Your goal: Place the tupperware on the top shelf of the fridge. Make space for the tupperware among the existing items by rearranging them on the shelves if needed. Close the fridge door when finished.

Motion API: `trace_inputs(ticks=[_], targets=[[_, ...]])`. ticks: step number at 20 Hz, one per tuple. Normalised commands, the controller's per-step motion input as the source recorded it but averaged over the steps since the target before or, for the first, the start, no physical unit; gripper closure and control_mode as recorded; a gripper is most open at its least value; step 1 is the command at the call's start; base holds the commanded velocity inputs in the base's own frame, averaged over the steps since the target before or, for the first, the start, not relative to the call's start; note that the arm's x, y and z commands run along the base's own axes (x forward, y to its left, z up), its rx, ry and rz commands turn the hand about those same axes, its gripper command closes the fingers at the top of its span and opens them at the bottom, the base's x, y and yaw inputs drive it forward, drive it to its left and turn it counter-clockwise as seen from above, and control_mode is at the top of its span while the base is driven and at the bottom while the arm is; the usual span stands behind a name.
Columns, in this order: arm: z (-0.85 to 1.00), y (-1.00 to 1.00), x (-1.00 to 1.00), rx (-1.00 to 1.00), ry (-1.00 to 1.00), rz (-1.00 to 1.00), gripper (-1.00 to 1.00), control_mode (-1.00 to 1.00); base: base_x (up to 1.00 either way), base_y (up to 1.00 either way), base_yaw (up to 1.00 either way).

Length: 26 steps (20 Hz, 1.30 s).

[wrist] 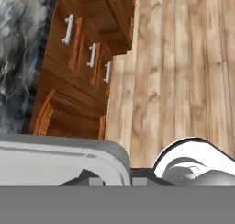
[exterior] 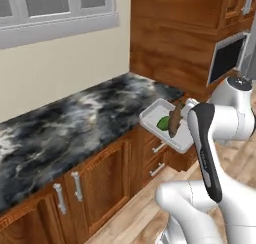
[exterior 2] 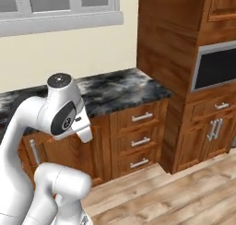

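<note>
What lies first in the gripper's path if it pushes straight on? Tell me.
Probably the wooden floor: the hand view looks down past the white container's rim at bare planks, drawer fronts off to the side. Depth is unclear.

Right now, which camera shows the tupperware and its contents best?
The left base view: the tupperware is a white tray off the counter edge, holding something green and a brown piece, partly behind the arm. The hand view shows just its pale rim close up.

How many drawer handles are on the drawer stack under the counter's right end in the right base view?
3. All sit on the drawer stack beneath the marble counter: the top handle, middle handle and bottom handle, one above another. None looks hidden.
</note>
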Motion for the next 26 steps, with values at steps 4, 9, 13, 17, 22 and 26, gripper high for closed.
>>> trace_inputs(ticks=[4,9,13,17,22,26], targets=[[0.00,0.00,0.00,0.00,0.00,0.00,1.00,1.00,0.12,-0.36,-0.70],[0.00,0.00,0.00,0.00,0.00,0.00,1.00,1.00,0.77,-0.39,-0.52],[0.00,0.00,0.00,0.00,0.00,0.00,1.00,1.00,0.87,-0.47,-0.48],[0.00,0.00,0.00,0.00,0.00,0.00,1.00,1.00,1.00,-0.50,-0.38],[0.00,0.00,0.00,0.00,0.00,0.00,1.00,1.00,1.00,-0.49,-0.33],[0.00,0.00,0.00,0.00,0.00,0.00,1.00,1.00,1.00,-0.53,-0.18]])
